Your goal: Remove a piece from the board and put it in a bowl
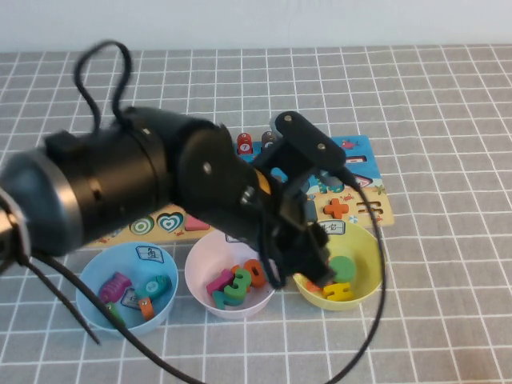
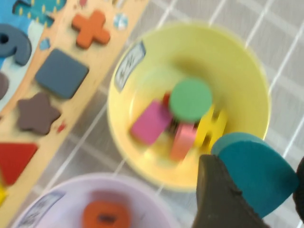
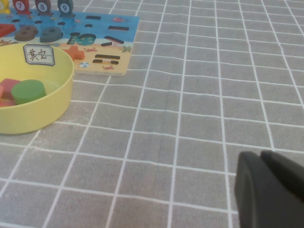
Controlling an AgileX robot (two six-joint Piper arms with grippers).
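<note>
My left gripper (image 2: 256, 187) is shut on the piece (image 2: 259, 164), a flat teal heart held between its dark fingers (image 2: 216, 194). It hangs over the near rim of the yellow bowl (image 2: 237, 57). From above, the left gripper (image 1: 308, 248) hovers at the bowl's (image 1: 366, 240) left edge, in front of the board (image 1: 370, 154). The bowl holds a green disc (image 2: 190, 99), a pink block and yellow pieces. My right gripper (image 3: 261, 159) rests low over the grey cloth, shut and empty, to the right of the bowl (image 3: 59, 92) and the board (image 3: 121, 28).
A pink bowl (image 1: 198, 264) with coloured numbers and a light blue bowl (image 1: 90, 276) with small pieces stand left of the yellow one, in front of the board. The left arm covers much of the board. Grey checked cloth (image 3: 190, 95) spreads out to the right.
</note>
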